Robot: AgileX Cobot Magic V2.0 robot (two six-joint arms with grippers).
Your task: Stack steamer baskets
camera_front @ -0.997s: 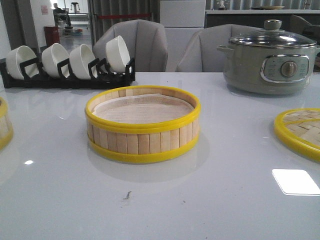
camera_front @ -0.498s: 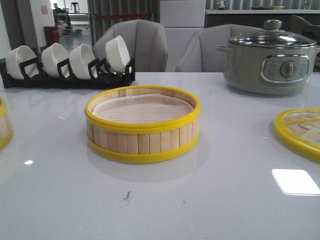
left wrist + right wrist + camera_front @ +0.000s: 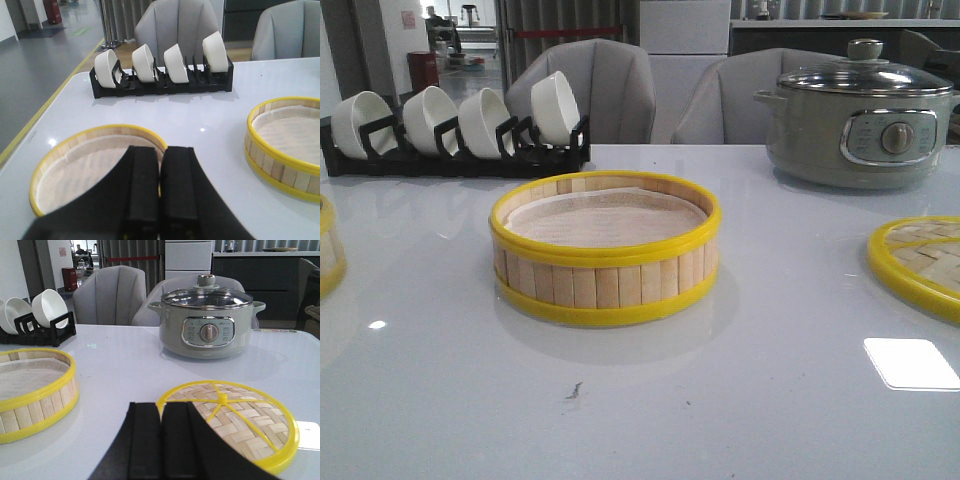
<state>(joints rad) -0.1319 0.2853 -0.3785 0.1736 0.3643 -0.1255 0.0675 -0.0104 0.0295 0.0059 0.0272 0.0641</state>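
One steamer basket (image 3: pixel 605 250), with bamboo slat walls, yellow rims and a pale liner, stands in the middle of the table; the wrist views also catch this steamer basket (image 3: pixel 285 145) (image 3: pixel 35 390). A second steamer basket (image 3: pixel 328 255) is cut off by the left edge of the front view. My left gripper (image 3: pixel 160 150) hangs shut over that second basket (image 3: pixel 85 160), above its near rim, holding nothing. My right gripper (image 3: pixel 161 405) is shut and empty, just beside the woven lid (image 3: pixel 235 415). Neither gripper shows in the front view.
A grey-green electric pot (image 3: pixel 860 120) with a glass lid stands at the back right. A black rack of white bowls (image 3: pixel 455 130) lines the back left. The flat woven lid (image 3: pixel 920 262) lies at the right edge. Grey chairs stand behind the table.
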